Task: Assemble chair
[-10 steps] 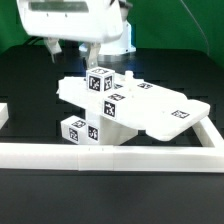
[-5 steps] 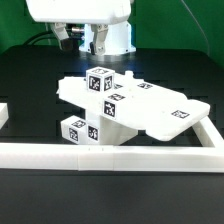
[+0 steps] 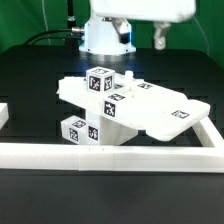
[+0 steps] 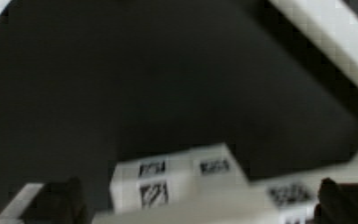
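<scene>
A pile of white chair parts (image 3: pixel 125 108) in the middle of the black table (image 3: pixel 30 85), all touching each other. Flat panels leaning, tilted, with a blocky leg (image 3: pixel 100 80) standing on top. Black-and-white square tags on many faces. A small peg (image 3: pixel 128 77) poking up just beside that leg. Another tagged block (image 3: pixel 76 130) low down at the front, near the long white rail (image 3: pixel 110 155). Rail across the front and up the exterior view's right side, with the flat panel's corner (image 3: pixel 190 112) close to it.

Robot arm (image 3: pixel 120 25) high up at the back, well apart from the pile. Claw not clear in the exterior view.

From the wrist camera, blurry: two dark fingertips (image 4: pixel 60 198) far apart, wide open, nothing between them. Claw (image 4: pixel 202 200) holding nothing. Some tagged white parts (image 4: pixel 185 172) seen far below, and a strip of white rail (image 4: pixel 327 35) running slantwise across a corner.
</scene>
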